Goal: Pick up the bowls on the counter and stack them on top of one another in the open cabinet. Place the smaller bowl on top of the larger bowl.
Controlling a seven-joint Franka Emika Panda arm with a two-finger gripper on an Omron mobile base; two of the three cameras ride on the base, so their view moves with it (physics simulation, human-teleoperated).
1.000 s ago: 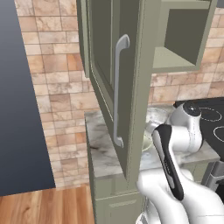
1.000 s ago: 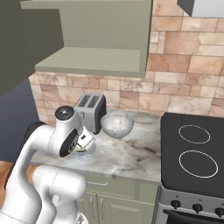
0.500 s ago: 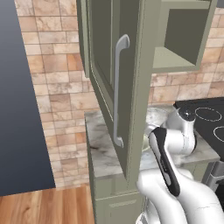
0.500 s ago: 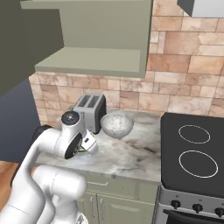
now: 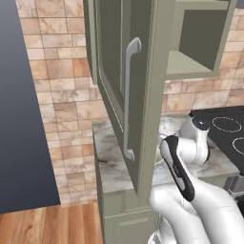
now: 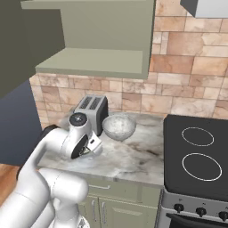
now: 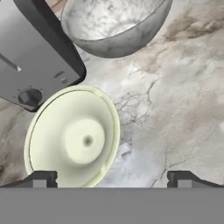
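Hand view first: the smaller bowl lies on the marble worktop just below the camera, its rim close beside the toaster, with the larger bowl beyond it. The fingers stand wide apart, holding nothing, and the cream bowl sits off toward one tip rather than between the two — closing from here would likely clip the rim and skid the bowl against the toaster.

Right base view: the gripper hangs low over the worktop in front of the toaster, the larger bowl just beside it; a careless sweep could knock that bowl.

Left base view: the open cabinet is above, and its door juts out near the arm — a lift could strike it.
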